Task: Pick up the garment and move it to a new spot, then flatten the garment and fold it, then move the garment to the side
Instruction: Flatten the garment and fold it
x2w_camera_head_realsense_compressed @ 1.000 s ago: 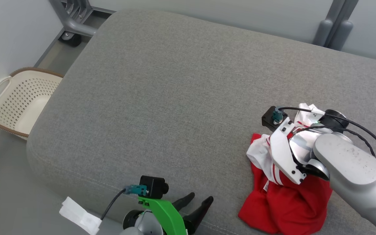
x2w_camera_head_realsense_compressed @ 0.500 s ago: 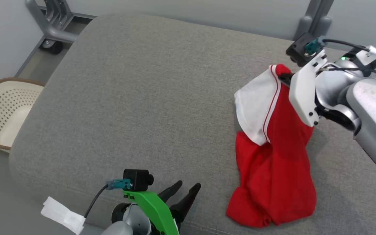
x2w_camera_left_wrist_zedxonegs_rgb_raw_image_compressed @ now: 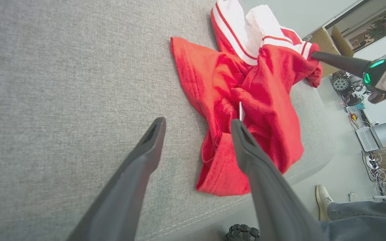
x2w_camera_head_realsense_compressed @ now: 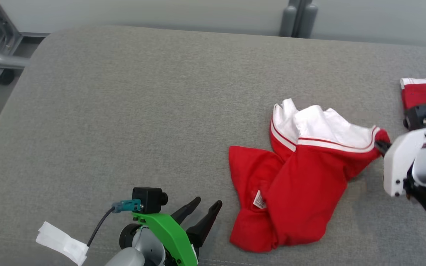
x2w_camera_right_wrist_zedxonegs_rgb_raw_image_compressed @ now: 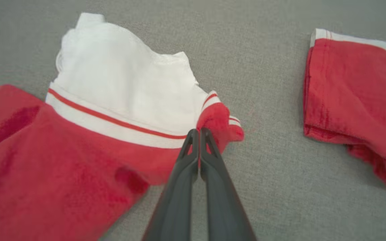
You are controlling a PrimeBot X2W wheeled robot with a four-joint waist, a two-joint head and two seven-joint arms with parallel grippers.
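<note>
Lowered from the hanging drape of half a second ago to a crumpled heap on the grey cushion [x2w_camera_head_realsense_compressed: 124, 111]: garment [x2w_camera_head_realsense_compressed: 301, 184], red with a white striped band, right of centre in the head view, label showing near its lower middle. Held by one red corner beside the white band, pinched between the closed fingers of the right gripper [x2w_camera_right_wrist_zedxonegs_rgb_raw_image_compressed: 198, 134], at the right edge of the head view. Looks like the tail end of the move-to-a-new-spot step, with flattening not yet begun. Next, probably: either let go of that corner or draw it outward to the right to pull the bunched cloth taut. Likely calls for a second hold on the opposite hem, given the overlapping folds at the middle. Right arm low, wrist bent, fingers pointing toward the frame's left, close over the cushion. Left gripper [x2w_camera_head_realsense_compressed: 208, 201] at lower centre-left, spread wide and holding nothing, fingers aimed up and right toward the garment's lower edge, near it but apart. Well apart at upper right, a second red piece [x2w_camera_head_realsense_compressed: 423, 92], folded, best kept clear of.
</note>
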